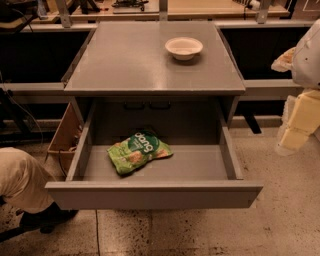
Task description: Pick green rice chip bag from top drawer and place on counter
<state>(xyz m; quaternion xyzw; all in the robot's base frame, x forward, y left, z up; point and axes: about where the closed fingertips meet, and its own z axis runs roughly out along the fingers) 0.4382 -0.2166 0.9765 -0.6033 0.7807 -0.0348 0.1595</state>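
Observation:
The green rice chip bag [137,151] lies flat inside the open top drawer [155,194], left of the drawer's middle, with its dark green round logo facing up. The drawer is pulled fully out of the grey cabinet. The counter [125,65] is the cabinet's flat grey top above it. My gripper [294,134] hangs at the right edge of the view, beyond the drawer's right side wall and well apart from the bag. It holds nothing that I can see.
A white bowl [183,48] stands on the counter at the back right. A brown cardboard box [65,132] sits on the floor left of the cabinet. A person's leg in tan trousers [17,180] is at the lower left. Tan wooden tables [215,7] stand behind.

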